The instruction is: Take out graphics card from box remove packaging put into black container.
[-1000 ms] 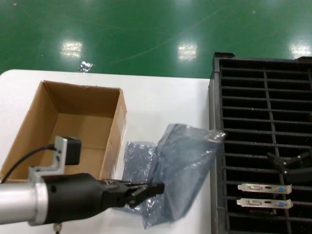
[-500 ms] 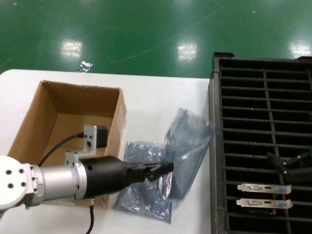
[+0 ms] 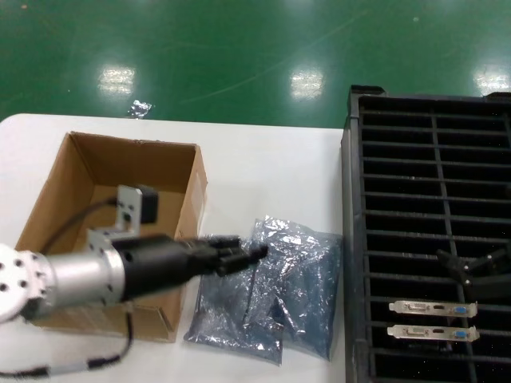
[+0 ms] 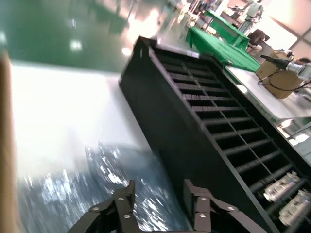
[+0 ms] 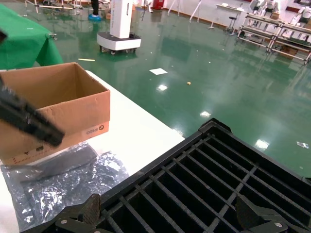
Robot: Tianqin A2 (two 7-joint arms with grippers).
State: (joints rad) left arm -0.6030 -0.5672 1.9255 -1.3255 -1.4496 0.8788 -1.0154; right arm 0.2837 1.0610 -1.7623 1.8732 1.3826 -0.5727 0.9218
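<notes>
Two crinkly grey packaging bags lie flat on the white table, one [image 3: 299, 283] overlapping the other [image 3: 227, 319], between the box [image 3: 120, 179] and the black container [image 3: 431, 159]. My left gripper [image 3: 247, 252] hovers just above the bags, open and empty; the left wrist view shows its jaws [image 4: 158, 189] apart over the packaging [image 4: 116, 167]. Two graphics cards [image 3: 435, 307] [image 3: 435, 333] stand in slots of the container, silver brackets up. My right gripper [image 3: 473, 267] hangs open over the container, also in its wrist view [image 5: 170, 213]. The box looks empty inside.
The table's far edge meets a green floor. The container wall [image 4: 194, 131] rises close beside the bags. The right wrist view shows the box [image 5: 58, 107], the bags [image 5: 63, 182] and my left arm [image 5: 29, 121] crossing in front of it.
My left gripper let go of the raised bag, which dropped flat onto the table partly over the other bag. The left arm drew back toward the box. The right arm stayed still.
</notes>
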